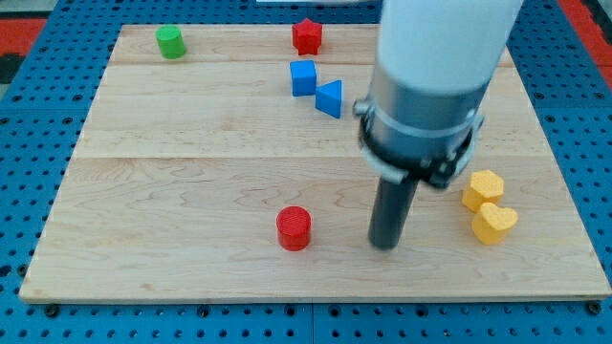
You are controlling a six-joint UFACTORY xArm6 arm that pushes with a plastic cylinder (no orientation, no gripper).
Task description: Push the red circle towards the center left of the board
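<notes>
The red circle (294, 228) is a short red cylinder standing on the wooden board (191, 162) near the view's bottom, a little left of the middle. My tip (384, 245) is on the board to the right of the red circle, with a clear gap between them. The dark rod rises from the tip into the arm's large white and grey body, which covers the view's upper right.
A green cylinder (171, 42) stands at the top left. A red star (307, 36) is at the top middle. A blue cube (303, 77) and a blue triangle (329, 98) sit below it. A yellow hexagon (483, 189) and a yellow heart (494, 223) lie at the right.
</notes>
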